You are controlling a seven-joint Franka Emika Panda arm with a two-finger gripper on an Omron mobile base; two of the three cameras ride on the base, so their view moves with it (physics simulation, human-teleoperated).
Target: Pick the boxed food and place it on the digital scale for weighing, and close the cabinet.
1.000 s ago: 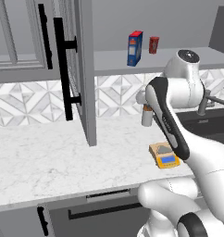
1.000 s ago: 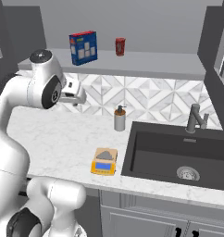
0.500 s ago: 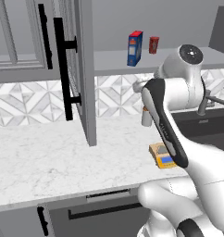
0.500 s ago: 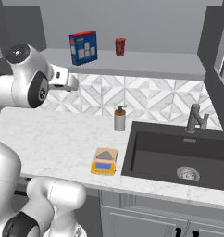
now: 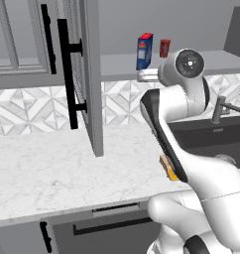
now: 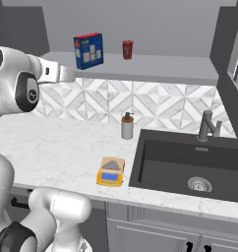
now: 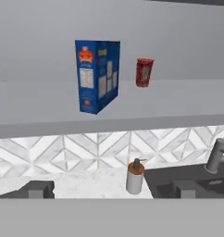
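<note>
**Carton on the shelf, scale on the counter**

Here the boxed food [image 7: 97,76] stands upright on the cabinet's grey inner shelf [image 7: 49,106], in the upper middle of the hand view, with its blue side and back panel turned to the camera. In the right base view it sits at the upper left, and a small red can [image 7: 144,72] stands near it on the same shelf, a little to the right and apart from it.

The gripper [image 7: 111,189] shows at the bottom of the hand view, its two dark finger tips [image 7: 36,189] wide apart and holding nothing, well below the carton.

The digital scale [image 6: 110,171] lies flat on the marble counter [image 6: 57,152] in the lower middle of the right base view, just beside the dark sink [image 6: 190,165]. A grey soap dispenser [image 6: 127,126] stands behind it by the tiled wall, and a faucet [image 6: 207,126] rises at the sink's far edge.

The cabinet door [image 5: 87,74], with its long black handle [image 5: 67,74], stands open in the upper left of the left base view.
</note>
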